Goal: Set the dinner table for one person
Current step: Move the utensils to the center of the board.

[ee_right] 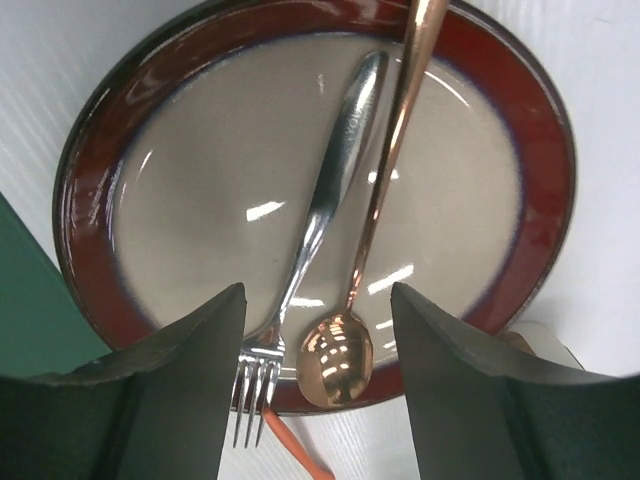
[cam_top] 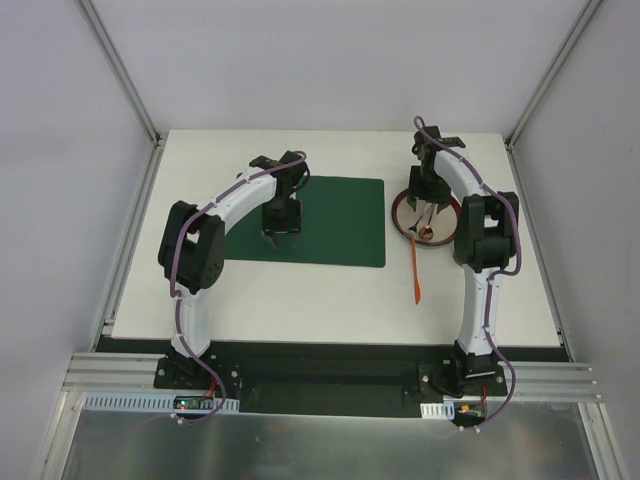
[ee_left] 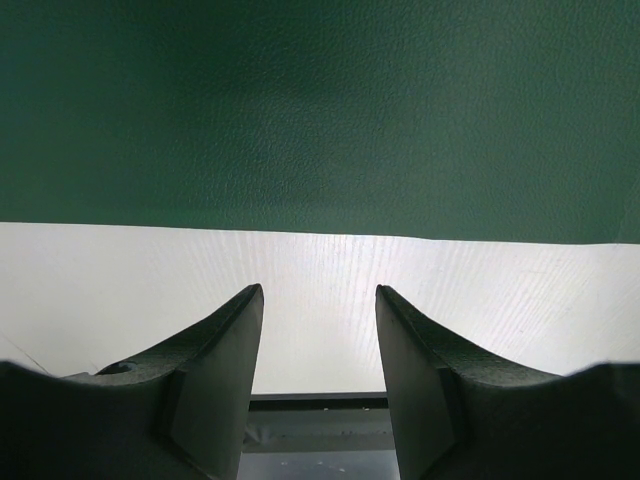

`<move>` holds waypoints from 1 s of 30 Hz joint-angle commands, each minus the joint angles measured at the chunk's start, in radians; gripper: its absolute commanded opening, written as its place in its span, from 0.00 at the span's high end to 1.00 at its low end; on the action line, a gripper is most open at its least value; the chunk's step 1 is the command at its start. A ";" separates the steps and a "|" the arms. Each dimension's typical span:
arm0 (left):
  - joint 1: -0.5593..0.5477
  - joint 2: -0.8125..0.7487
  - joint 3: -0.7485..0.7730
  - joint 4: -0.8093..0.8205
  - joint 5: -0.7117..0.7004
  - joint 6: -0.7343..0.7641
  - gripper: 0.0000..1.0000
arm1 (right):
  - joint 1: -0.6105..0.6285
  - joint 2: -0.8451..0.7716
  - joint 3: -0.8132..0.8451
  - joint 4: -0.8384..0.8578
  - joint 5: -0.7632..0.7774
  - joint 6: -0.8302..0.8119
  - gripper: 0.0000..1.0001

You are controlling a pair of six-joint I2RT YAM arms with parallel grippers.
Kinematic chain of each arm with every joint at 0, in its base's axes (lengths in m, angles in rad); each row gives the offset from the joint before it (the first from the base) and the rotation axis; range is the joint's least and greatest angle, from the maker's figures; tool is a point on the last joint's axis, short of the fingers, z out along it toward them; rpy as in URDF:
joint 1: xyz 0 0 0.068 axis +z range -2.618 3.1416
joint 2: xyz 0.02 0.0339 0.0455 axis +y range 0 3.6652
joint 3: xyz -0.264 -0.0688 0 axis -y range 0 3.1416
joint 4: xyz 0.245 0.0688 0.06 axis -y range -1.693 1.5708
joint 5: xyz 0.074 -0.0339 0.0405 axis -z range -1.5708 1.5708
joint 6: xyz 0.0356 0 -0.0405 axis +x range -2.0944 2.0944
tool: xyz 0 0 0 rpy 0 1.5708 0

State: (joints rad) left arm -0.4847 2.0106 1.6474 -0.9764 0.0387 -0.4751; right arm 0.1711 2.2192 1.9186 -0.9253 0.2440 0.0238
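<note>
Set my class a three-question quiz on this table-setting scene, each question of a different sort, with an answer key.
1. True or false: the plate sits on the green mat.
2. What lies on the plate? A) a fork and a spoon; B) a cup; C) nothing.
3. Fill in: the left gripper, open over the mat's near edge, holds ____.

Key
1. False: it sits on the white table, to the right of the mat.
2. A
3. nothing
</note>
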 commanded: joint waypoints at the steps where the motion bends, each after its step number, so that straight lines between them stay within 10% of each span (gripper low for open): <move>1: -0.005 0.013 0.040 -0.036 -0.031 0.010 0.52 | -0.028 0.034 0.020 0.009 -0.081 -0.016 0.37; 8: -0.005 0.022 0.049 -0.042 -0.034 0.007 0.52 | -0.041 0.062 0.030 0.011 -0.098 -0.016 0.39; 15: -0.006 0.030 0.060 -0.047 -0.031 0.006 0.52 | -0.050 0.076 0.026 0.013 -0.126 -0.019 0.69; 30: -0.005 0.019 0.052 -0.051 -0.031 0.000 0.53 | -0.054 0.068 -0.041 0.025 -0.143 -0.002 0.92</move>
State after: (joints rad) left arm -0.4847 2.0418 1.6752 -0.9871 0.0216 -0.4751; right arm 0.1246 2.2772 1.9167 -0.8993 0.1188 0.0162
